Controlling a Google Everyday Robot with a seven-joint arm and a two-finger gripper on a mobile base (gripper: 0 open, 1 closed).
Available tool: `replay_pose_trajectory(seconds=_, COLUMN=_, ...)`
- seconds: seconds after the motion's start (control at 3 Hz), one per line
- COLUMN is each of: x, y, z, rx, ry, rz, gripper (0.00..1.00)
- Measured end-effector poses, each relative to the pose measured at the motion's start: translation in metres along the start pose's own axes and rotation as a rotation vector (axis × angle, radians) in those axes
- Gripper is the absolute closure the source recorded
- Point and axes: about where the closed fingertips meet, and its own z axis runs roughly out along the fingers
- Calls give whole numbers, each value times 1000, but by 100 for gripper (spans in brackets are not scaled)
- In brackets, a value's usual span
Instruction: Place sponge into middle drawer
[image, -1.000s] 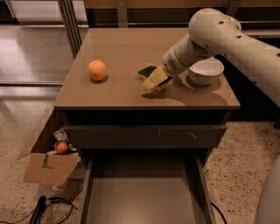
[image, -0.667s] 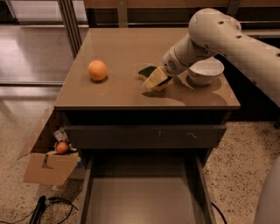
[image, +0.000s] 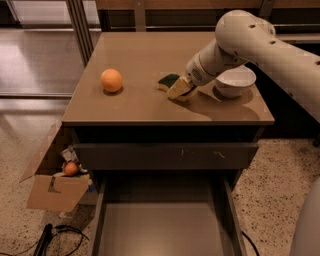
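Currently: gripper (image: 181, 90) at the sponge (image: 168, 80) on the cabinet (image: 150, 107) top.
The sponge lies green face up near the middle of the cabinet top, with the gripper touching its right end; whether the gripper clamps it cannot be told. A bowl (image: 235, 82) stands at the cabinet's right, an orange (image: 111, 80) at its left. The middle drawer (image: 160, 230) is pulled out at the cabinet's front, below a shut upper drawer (image: 165, 156).
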Motion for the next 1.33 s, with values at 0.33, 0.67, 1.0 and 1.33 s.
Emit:
replay_pose_trajectory(seconds=0.33, x=0, y=0, z=0, rx=0, ry=0, rz=0, gripper=73)
replay_pose_trajectory(seconds=0.67, x=0, y=0, z=0, rx=0, ry=0, rz=0, gripper=96)
replay_pose_trajectory(seconds=1.0, x=0, y=0, z=0, rx=0, ry=0, rz=0, gripper=100)
replay_pose_trajectory(seconds=1.33, x=1, y=0, z=2, rx=-7, ry=4, rz=-2, gripper=100)
